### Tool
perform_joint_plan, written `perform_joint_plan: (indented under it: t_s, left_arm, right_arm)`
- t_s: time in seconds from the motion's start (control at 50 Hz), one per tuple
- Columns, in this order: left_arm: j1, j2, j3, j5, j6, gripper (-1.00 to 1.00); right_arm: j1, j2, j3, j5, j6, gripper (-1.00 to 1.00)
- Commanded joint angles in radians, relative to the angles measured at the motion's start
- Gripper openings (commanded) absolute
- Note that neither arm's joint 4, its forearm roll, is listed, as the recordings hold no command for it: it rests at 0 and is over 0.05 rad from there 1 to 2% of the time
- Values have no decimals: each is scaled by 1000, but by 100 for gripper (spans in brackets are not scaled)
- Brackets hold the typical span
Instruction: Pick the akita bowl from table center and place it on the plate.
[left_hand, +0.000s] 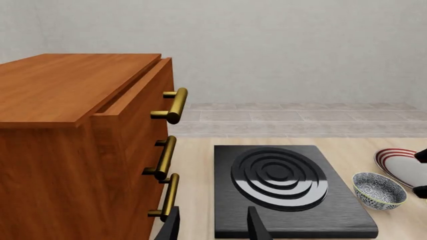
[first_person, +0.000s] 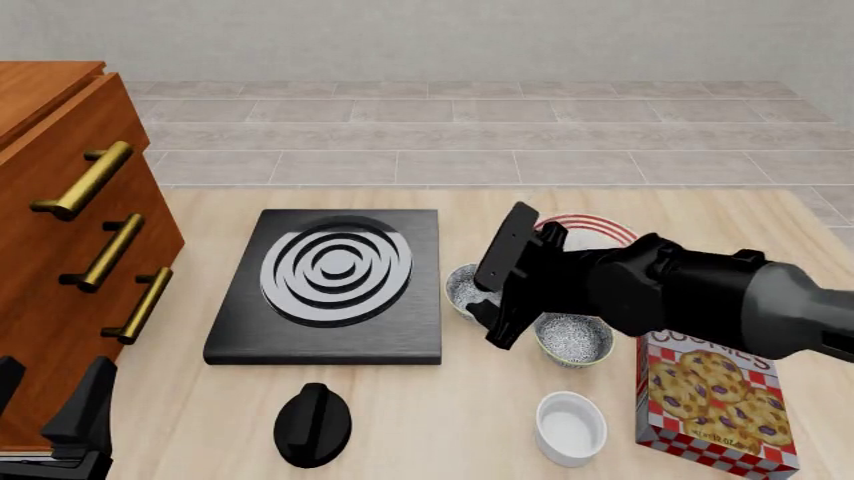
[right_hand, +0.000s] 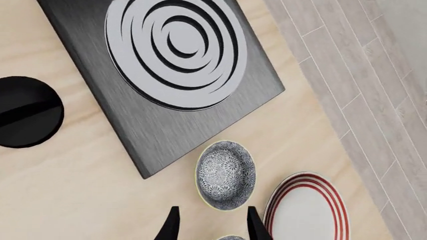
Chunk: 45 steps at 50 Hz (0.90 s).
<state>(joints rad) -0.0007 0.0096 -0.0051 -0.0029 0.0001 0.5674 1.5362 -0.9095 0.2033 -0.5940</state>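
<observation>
The akita bowl stands beside the black stove's right edge, small and speckled inside with a pale rim; it also shows in the right wrist view and the left wrist view. My right gripper hovers just above it, open, its fingers apart and nothing between them. The red-striped white plate lies just behind the bowl, partly hidden by the right arm; its rim is plain in the right wrist view. My left gripper is open and empty at the near left, by the cabinet.
A near-identical speckled bowl sits right of the gripper. A white ramekin, a cookie box and a black knob lie nearer the front. The stove and a wooden drawer cabinet fill the left.
</observation>
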Motion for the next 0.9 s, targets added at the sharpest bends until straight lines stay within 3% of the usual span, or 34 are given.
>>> perform_joint_plan:
  t_s: [0.02,0.2,0.9]
  left_arm:
    - [0,0,0,0,0,100]
    - [0,0,0,0,0,100]
    - [0,0,0,0,0,100]
  right_arm:
    - [-5,69,-29,-2,-63,100]
    - [-30,114,-23,-21,-129,100]
    - [-44,260,-64,-41,-220,100]
